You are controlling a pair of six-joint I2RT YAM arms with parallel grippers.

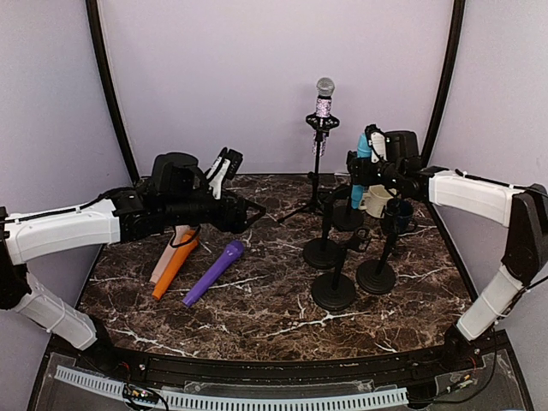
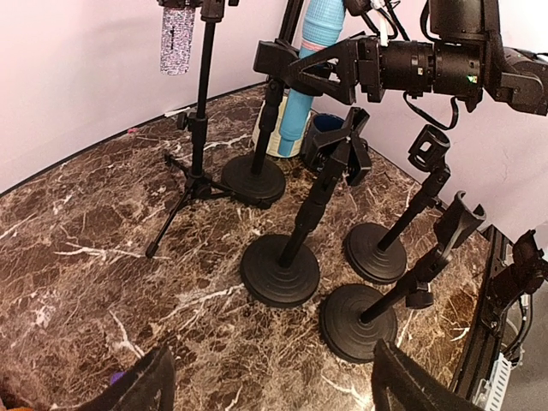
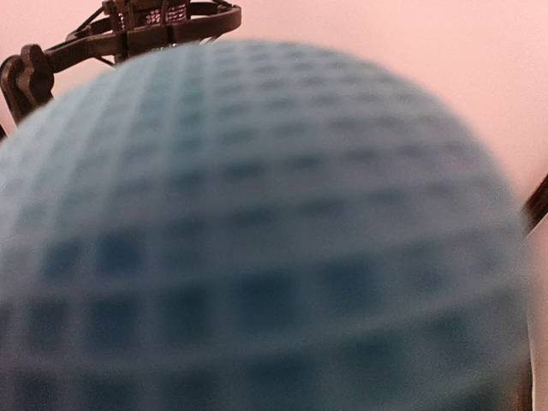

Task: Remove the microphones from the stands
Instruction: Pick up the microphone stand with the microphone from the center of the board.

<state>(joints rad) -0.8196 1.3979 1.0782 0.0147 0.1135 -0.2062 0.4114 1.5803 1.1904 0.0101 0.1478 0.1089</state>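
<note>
The right gripper (image 1: 364, 167) sits round the blue plastic microphone (image 2: 296, 116) in its black stand (image 2: 253, 178), squeeze unclear; next, lift straight up.

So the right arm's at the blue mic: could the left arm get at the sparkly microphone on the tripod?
Probably yes. The left gripper is open and empty, and nothing stands between it and the sparkly microphone on its tripod; that sits high, so the arm would need to rise.

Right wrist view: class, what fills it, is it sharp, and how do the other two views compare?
Right wrist: the blue microphone fills the frame, its mesh blurred all over. Left wrist: the black stands are sharp. Top external: sharp, evenly lit.
</note>
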